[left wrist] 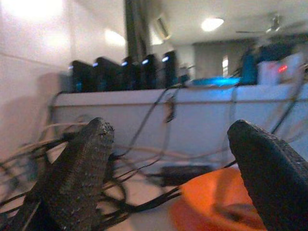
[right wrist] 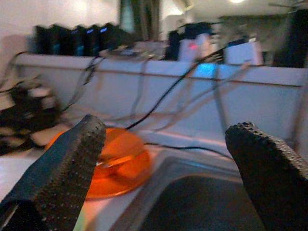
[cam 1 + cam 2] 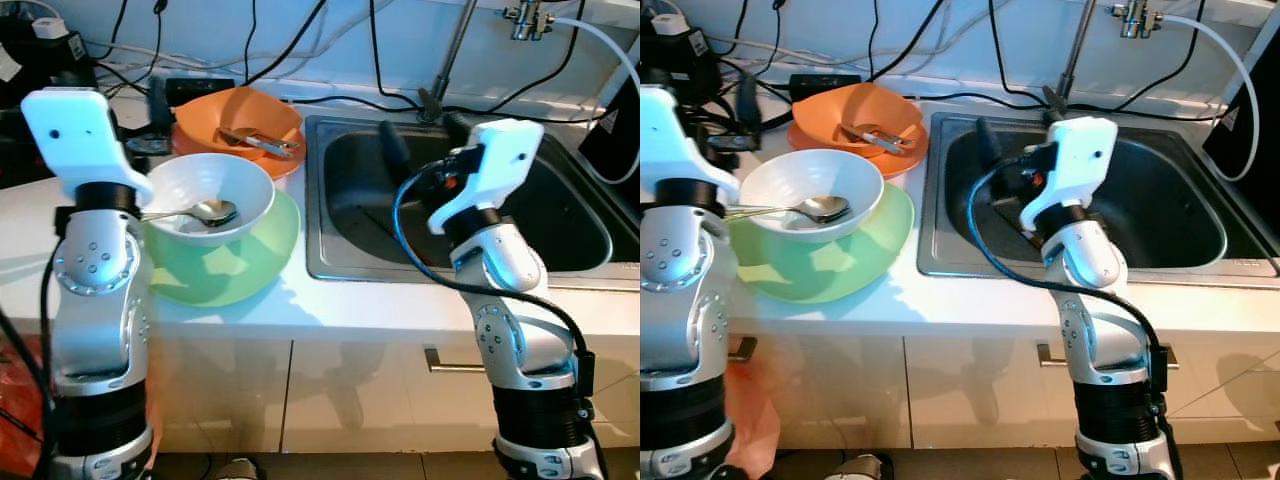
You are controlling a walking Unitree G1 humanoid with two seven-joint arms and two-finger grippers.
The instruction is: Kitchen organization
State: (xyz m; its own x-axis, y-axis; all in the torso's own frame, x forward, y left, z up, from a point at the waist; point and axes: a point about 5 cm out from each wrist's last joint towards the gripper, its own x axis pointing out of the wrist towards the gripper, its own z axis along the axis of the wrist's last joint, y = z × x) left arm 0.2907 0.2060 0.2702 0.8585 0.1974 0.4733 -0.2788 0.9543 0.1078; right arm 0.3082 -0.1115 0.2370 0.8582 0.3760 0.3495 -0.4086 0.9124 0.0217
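A white bowl [image 3: 210,197] holding a spoon [image 3: 205,212] sits on a green plate [image 3: 230,262] on the near left counter [image 3: 300,305]. The right gripper [image 2: 168,178] hovers spread over the sink [image 3: 560,235]. Farther left, the left gripper [image 1: 173,178] gapes empty near an orange bowl [image 3: 240,125].

Both eye views look steeply down from head height onto the white counter [image 3: 300,300], sharing the sink [image 3: 560,250] at right and the orange bowl [image 3: 238,120] at upper left. Each wrist view looks low and level across the counter toward the back wall, sharing that orange bowl close ahead
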